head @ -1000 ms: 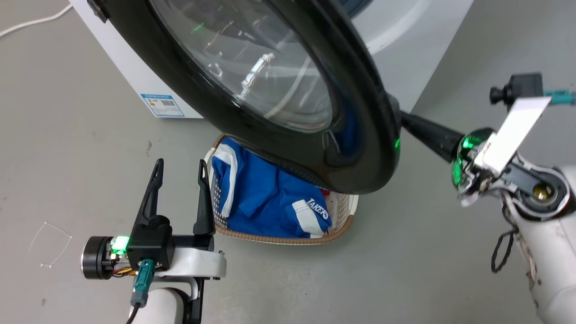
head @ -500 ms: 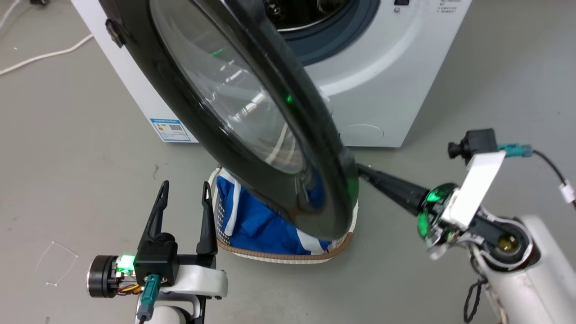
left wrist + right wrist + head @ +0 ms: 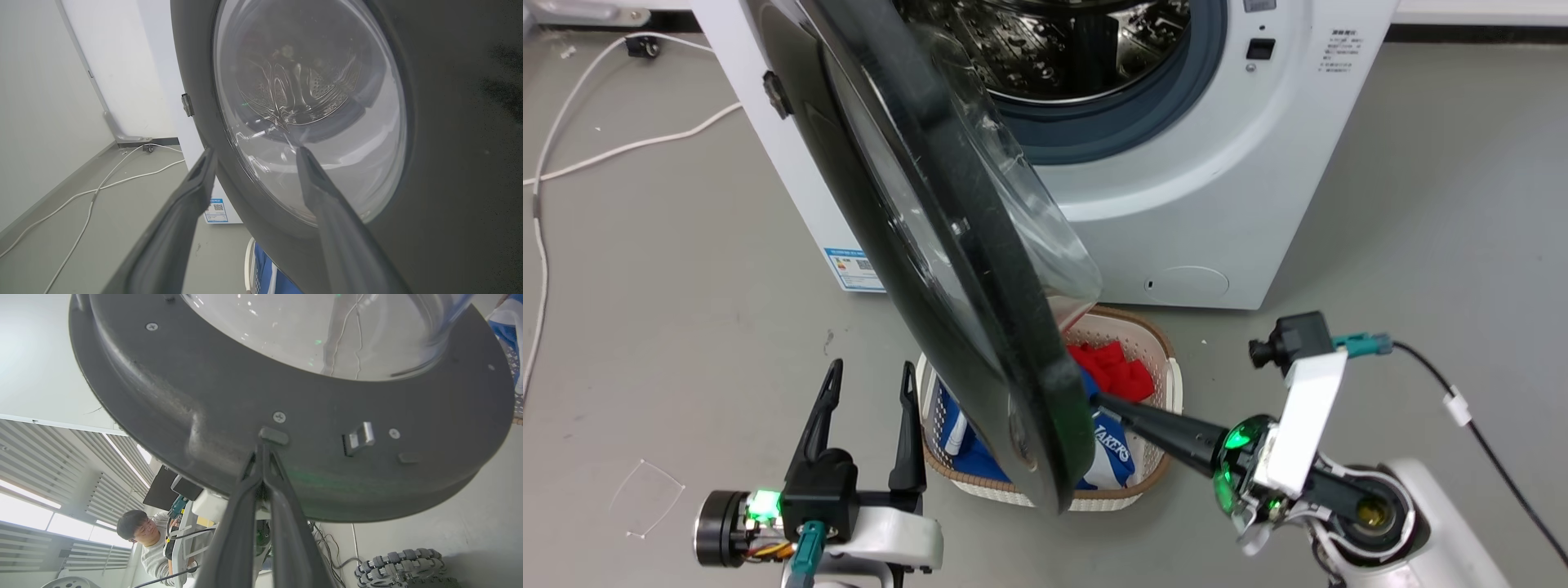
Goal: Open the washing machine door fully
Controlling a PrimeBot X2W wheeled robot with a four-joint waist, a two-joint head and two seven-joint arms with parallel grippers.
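Washing machine door [image 3: 1013, 367] against right tool [image 3: 1099, 401]

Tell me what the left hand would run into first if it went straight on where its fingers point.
Likely the washing machine door: the left wrist view has the open left hand aimed at its outer face, near the lower left edge of the glass. The gap between them is unclear.

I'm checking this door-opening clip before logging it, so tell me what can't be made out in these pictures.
Head view: the washing machine door hides the fingertips of the right gripper and part of the laundry basket.
Head view: the top edge cuts off the door's upper part and most of the drum.
Head view: print on the blue label is too small to read.
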